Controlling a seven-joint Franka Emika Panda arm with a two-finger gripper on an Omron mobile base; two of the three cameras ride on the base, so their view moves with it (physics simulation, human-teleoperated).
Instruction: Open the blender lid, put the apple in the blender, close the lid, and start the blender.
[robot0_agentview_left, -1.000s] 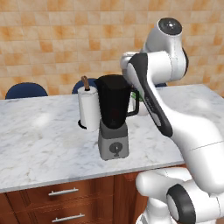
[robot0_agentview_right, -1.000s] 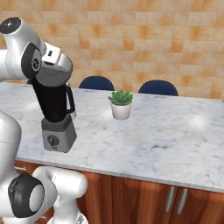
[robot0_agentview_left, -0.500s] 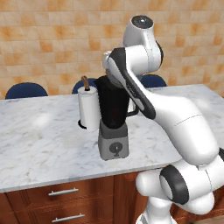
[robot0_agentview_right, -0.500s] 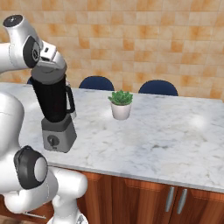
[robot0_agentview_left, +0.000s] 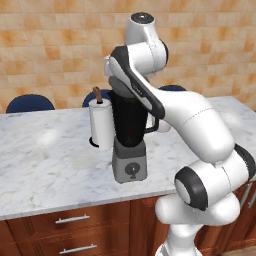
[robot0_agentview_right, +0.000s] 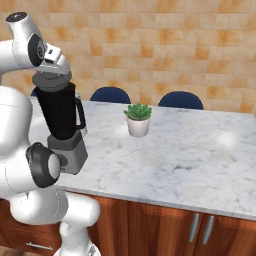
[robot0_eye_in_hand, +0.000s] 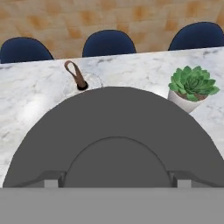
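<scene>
The blender (robot0_agentview_left: 130, 125) (robot0_agentview_right: 60, 111) stands on the marble counter, a black tapered jar on a grey base (robot0_agentview_left: 130, 167) with a round knob. The blender lid (robot0_eye_in_hand: 112, 127) (robot0_agentview_right: 51, 80), a dark grey disc, is just above the jar's top. My gripper (robot0_eye_in_hand: 114, 181) (robot0_agentview_right: 51, 73) holds the lid, its fingertips (robot0_eye_in_hand: 52, 180) on either side of the lid's raised centre (robot0_eye_in_hand: 116, 162). In the left base view the arm bends over the jar's top and covers most of the lid. The apple is out of view.
A white paper-towel roll (robot0_agentview_left: 101, 125) (robot0_eye_in_hand: 81, 83) stands right beside the blender. A small potted plant (robot0_agentview_right: 138, 118) (robot0_eye_in_hand: 191, 87) sits further along the counter (robot0_agentview_right: 190, 155). Blue chairs (robot0_agentview_right: 110, 95) line the far side.
The arm has swung from beside the jar to over its top, and the hand has risen a little. The blender and the roll have not moved.
</scene>
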